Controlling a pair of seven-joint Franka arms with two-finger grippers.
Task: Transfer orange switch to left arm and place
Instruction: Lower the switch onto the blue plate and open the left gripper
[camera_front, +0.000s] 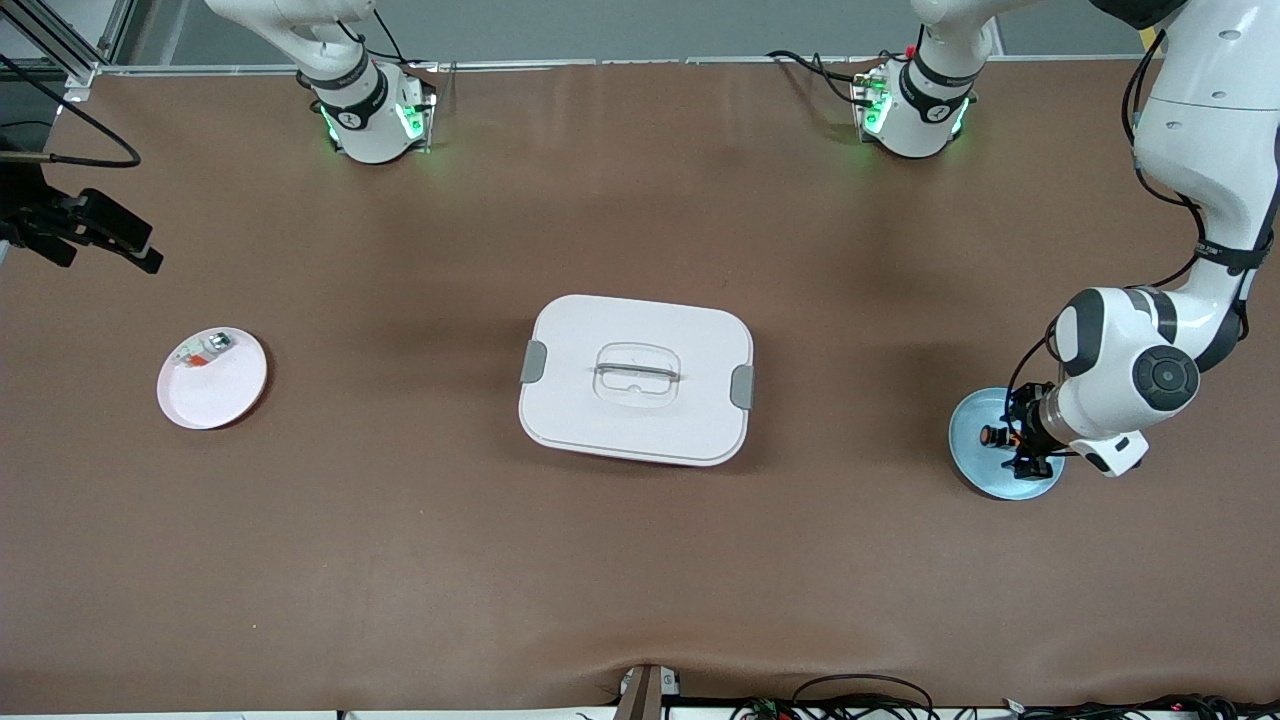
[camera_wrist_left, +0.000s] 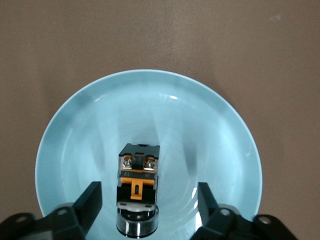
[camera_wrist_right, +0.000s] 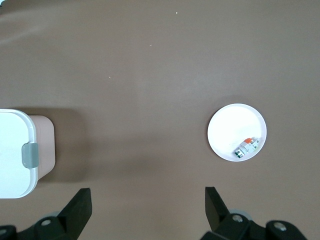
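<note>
Your left gripper (camera_wrist_left: 147, 200) hangs low over the blue plate (camera_front: 975, 415) at the left arm's end of the table, jaws spread and straddling the orange switch (camera_wrist_left: 138, 172), which lies free on the plate. If you lift, rise straight so neither finger clips it. The right gripper (camera_wrist_right: 147, 202) waits aloft, jaws apart, above the brown table (camera_front: 640, 560) between the box (camera_front: 636, 378) and the white plate (camera_front: 212, 378).

The light is bright and even, coming from above. The box (camera_front: 636, 379) throws a soft shadow on the bench (camera_front: 640, 560). Small glare shines on the blue plate (camera_wrist_left: 150, 110) under the left pincer (camera_wrist_left: 148, 200), whose fingers look blurred.
</note>
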